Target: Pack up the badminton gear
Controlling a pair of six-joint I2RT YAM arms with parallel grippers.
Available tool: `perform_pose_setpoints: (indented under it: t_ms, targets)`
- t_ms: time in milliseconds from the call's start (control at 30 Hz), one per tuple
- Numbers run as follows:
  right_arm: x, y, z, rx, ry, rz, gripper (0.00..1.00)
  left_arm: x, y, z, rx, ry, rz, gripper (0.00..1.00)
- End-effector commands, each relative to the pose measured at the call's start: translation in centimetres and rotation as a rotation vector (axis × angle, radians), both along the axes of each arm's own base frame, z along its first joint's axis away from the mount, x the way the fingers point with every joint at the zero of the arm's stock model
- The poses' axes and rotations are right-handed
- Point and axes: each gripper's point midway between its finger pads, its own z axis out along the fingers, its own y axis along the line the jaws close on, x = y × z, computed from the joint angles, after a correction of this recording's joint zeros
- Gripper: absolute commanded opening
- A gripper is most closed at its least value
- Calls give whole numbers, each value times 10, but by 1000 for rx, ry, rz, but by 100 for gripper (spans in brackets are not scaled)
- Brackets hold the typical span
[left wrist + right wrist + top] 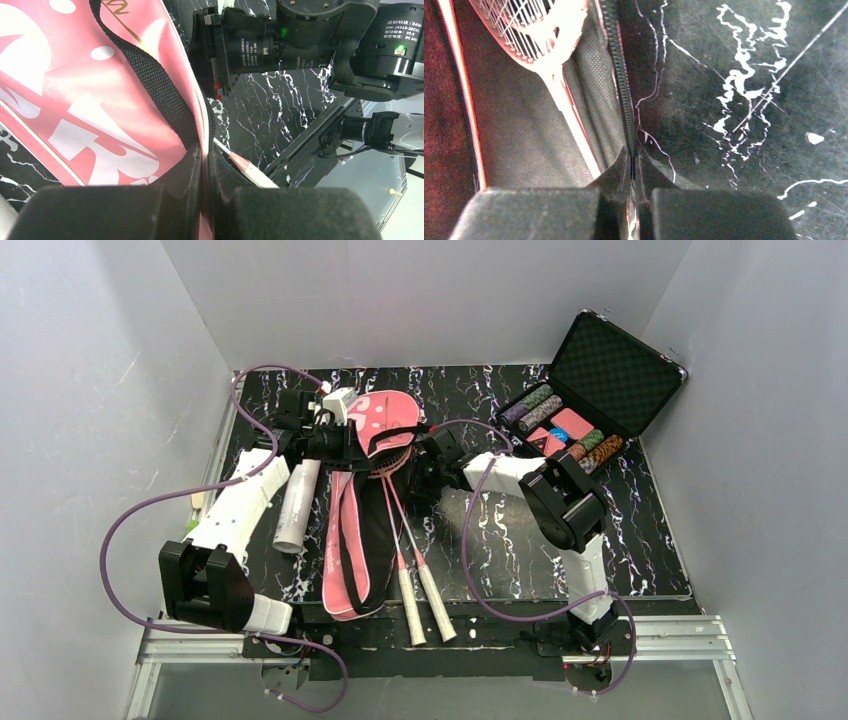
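Both grippers are on the bag (383,412), and it is crowded in there. The long pink fabric bag lies lengthwise left of centre on the black marbled table (520,540), its rounded end at the far side. The left gripper (205,165) is pinched together on the bag's pink edge, its chunky matte black fingers (115,210) meeting on a thin fold of cloth. A coarse woven black strap (150,75) curves across the plain pink cloth right beside that grip.

On the other side, the right gripper (634,170) is closed on the zipper (621,85) edge, the toothed black line running straight down between its fingertips. Just left of it, inside the grey mesh-textured lining, sits a racket head (574,25), pale frame and fine white strings.

From above, the rackets (411,605) have their heads tucked into the bag's mouth. Their thin shafts and wrapped white handles stick out toward the near edge, just beside the bag's right flank. The white tube (297,505), a smooth cylinder, lies on the table along the bag's left side, close under the left arm.

Well apart at the far right stands the open case (610,365), with a black egg-crate foam lid and rows of coloured chips (565,430). The right arm's elbow hangs just in front of it.
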Motion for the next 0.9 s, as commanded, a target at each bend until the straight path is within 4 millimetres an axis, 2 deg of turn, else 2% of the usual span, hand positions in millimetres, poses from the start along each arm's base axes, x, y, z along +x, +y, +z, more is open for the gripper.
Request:
perform_pose_setpoints:
  t_ms: [0,133,200,300,367,400,533,667,867]
  targets:
    - [2,-1,23,67,-29,-7,1,-7,-8,15,-33,-48,-66,0]
    - [2,-15,53,71,-90,-14,1,-10,-9,7,-33,-33,-88,1]
    - [0,-20,72,70,-113,-14,1,-13,-12,4,-38,-28,-118,14]
    - [-4,-25,101,73,-134,-7,1,-23,-22,-1,-25,-42,-190,27]
    - [-8,-28,117,76,-133,-5,1,-31,-31,-3,-9,-67,-247,42]
    - [-10,-29,124,80,-133,-4,1,-35,-35,-3,-6,-74,-272,45]
    - [-17,-32,146,105,-128,-18,1,-44,-52,-7,4,-79,-336,49]
    - [-19,-36,163,105,-121,-26,1,-44,-57,-15,10,-56,-350,54]
    - [-17,-36,199,121,-127,-29,1,-56,-63,-4,-16,-73,-384,63]
